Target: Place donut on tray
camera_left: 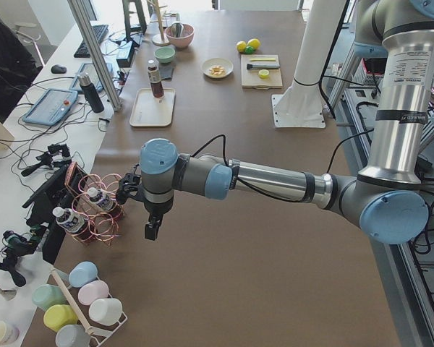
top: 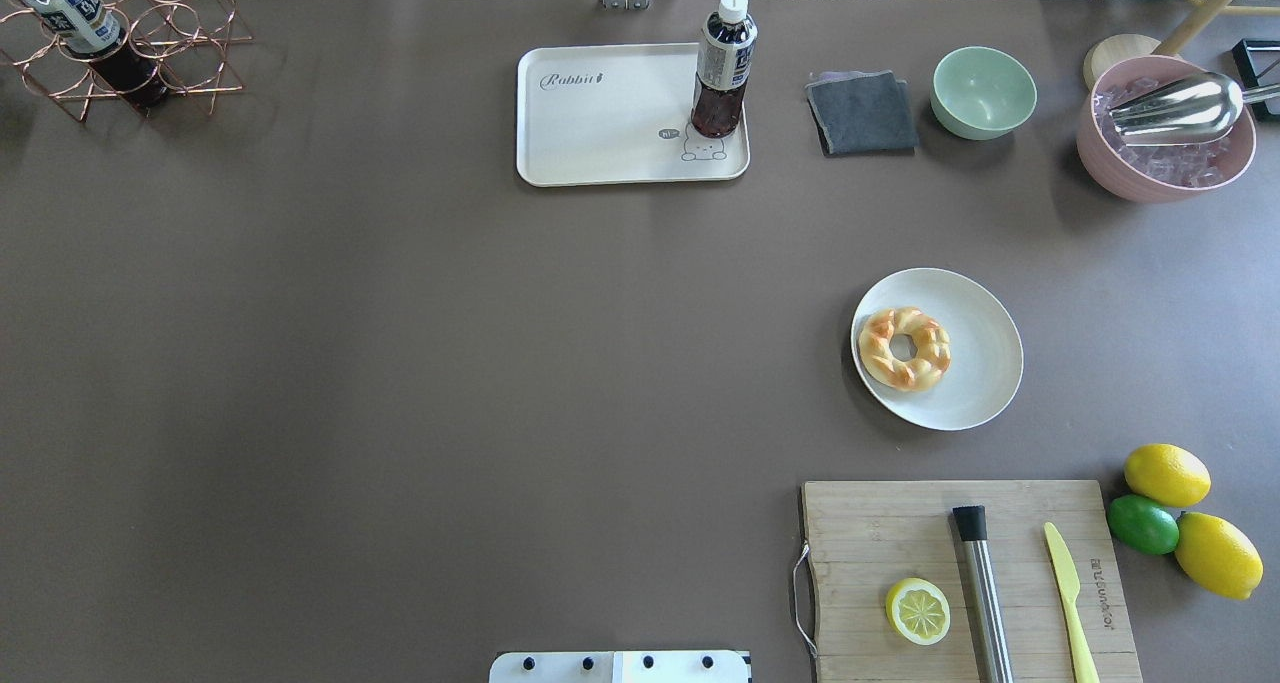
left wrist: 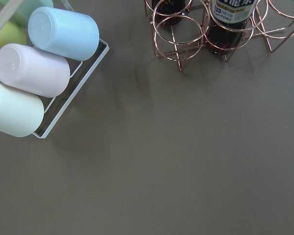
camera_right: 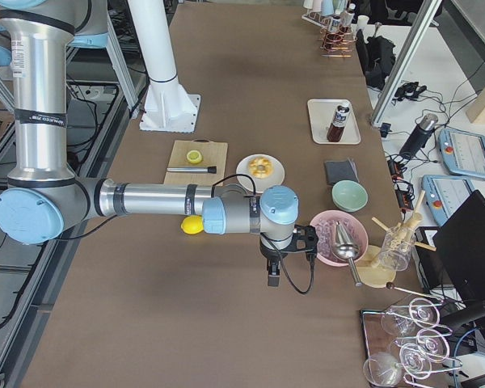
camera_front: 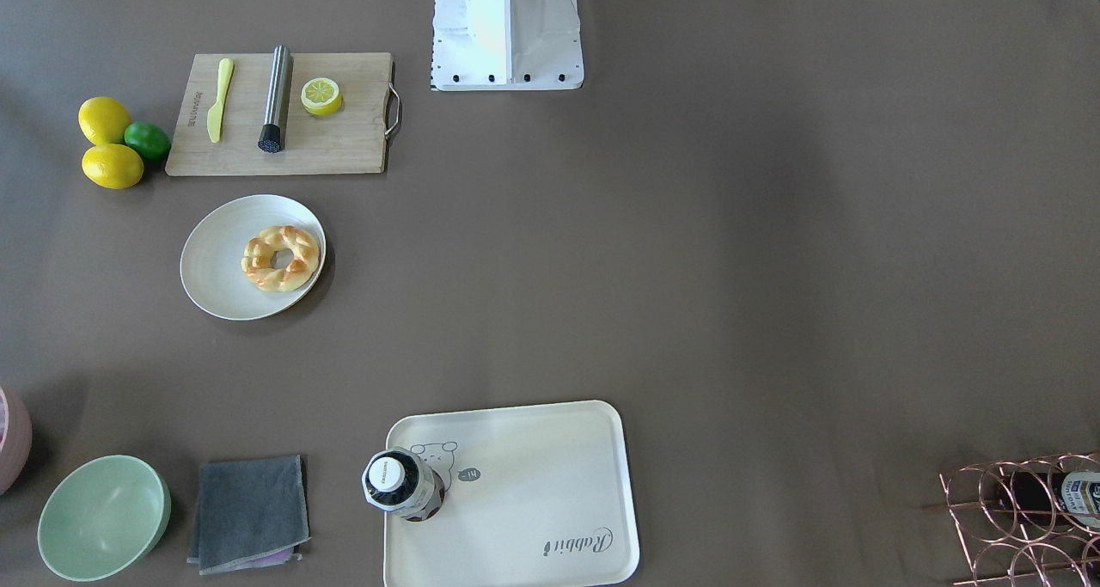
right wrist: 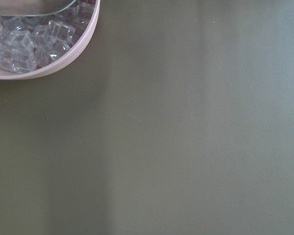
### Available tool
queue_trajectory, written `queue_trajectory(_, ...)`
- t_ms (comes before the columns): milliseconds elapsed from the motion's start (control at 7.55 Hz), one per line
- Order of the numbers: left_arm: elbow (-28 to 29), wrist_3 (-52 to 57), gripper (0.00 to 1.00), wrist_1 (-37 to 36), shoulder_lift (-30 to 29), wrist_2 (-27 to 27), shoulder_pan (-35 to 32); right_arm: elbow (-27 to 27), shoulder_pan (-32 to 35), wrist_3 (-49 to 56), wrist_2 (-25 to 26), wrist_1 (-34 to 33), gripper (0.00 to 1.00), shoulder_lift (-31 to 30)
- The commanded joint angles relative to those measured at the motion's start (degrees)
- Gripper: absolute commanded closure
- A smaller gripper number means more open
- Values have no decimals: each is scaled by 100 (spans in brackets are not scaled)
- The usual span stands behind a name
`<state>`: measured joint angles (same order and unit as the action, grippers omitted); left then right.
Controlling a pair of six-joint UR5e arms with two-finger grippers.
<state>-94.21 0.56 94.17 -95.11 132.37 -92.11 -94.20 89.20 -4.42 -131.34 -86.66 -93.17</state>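
Donut (top: 904,349): glossy golden braided ring, on round white plate (top: 975,383), well apart from cream rectangular tray (top: 600,133).
Surface: brown matte table (top: 400,363).
Counts: two yellow lemons (top: 1166,474), one green lime (top: 1143,524); farther, one dark bottle (top: 722,73) upright on tray.
Grippers: left gripper (camera_left: 151,231), right gripper (camera_right: 272,280), grip state impossible to tell.

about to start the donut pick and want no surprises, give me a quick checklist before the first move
1. Donut lies free on the plate: ok
2. Tray has bare room beside the bottle: ok
3. Table between plate and tray bare in the overhead view: ok
4. Right end effector over the donut: not ok, it hangs by the pink ice bowl
5. Right end effector open: cannot tell
6. Left end effector away from the plate, by the wire rack: ok
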Motion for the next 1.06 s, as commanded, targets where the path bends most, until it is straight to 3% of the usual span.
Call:
queue_trajectory(0,-1,-12,2,4,-34,-1,-9,-55,1,-15,-49,0,0,18)
queue_trajectory(398,-1,-3,2,13,-43,-10,0,-344,-244,-233,-93,9,0,141)
queue_trajectory(530,7,-3,2,13,-43,-1,0,-510,-611,-948,-128,157,0,168)
queue_trajectory(928,-1,-12,2,13,-60,-131,0,-442,-1780,-3051,-93,1859,0,159)
